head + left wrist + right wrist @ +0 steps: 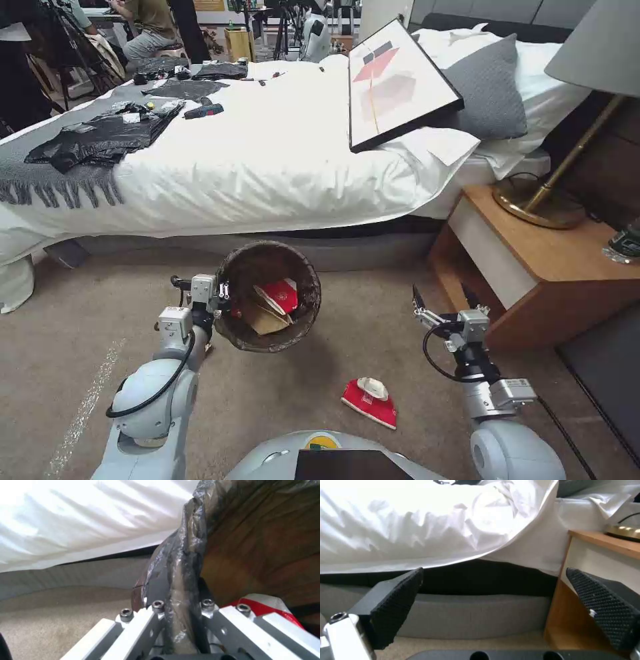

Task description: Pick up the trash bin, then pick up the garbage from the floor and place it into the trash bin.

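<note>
Left gripper (223, 293) has its jaws clenched on the rim of the trash bin (268, 296), holding it off the floor, mouth tilted toward the robot so drops go in easily; red carton and tan paper already inside. Right gripper (445, 301) hangs with jaws released and empty, near the nightstand (533, 267). Remaining garbage, a red-and-white carton (370, 400), lies on open carpet between the arms. Bed edge (267, 227) sits close ahead, nightstand corner tight on the right.

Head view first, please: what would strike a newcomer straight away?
The trash bin, tipped toward the camera with the left gripper shut on its rim, already holds a red carton. Another red-and-white carton lies on the carpet, near the open, empty right gripper beside the nightstand.
</note>
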Available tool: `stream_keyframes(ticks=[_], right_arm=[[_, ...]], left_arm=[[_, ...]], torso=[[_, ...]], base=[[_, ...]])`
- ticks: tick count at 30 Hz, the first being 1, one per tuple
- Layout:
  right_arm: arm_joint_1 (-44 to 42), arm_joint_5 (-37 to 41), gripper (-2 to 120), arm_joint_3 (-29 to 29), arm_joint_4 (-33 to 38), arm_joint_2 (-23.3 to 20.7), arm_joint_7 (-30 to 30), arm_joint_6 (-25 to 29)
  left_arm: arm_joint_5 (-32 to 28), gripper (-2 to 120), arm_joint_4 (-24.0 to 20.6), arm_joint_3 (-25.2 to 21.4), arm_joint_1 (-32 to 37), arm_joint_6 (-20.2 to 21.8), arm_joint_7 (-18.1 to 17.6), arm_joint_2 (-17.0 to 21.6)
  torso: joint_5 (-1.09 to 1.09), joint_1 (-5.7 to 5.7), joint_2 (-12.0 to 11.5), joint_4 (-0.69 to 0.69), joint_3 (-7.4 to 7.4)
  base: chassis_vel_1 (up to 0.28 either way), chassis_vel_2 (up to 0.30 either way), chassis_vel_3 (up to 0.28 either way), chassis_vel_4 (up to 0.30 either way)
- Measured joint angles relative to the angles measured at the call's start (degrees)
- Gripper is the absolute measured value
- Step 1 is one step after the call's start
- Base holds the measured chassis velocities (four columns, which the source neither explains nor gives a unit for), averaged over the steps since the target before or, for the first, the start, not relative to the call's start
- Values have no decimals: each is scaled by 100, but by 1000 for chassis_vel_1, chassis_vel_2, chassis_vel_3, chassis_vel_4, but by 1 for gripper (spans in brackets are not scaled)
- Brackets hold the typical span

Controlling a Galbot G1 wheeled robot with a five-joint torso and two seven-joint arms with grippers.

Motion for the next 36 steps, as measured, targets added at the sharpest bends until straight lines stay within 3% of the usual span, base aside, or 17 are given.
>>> stream_keyframes(ticks=[36], right_arm=[[144,-98,100,-50,-154,-47,-127,-79]], left_arm=[[-13,3,58,-13,-28,-22,-3,4]], torso=[[0,0,0,0,0]], base=[[30,-28,-31,30]])
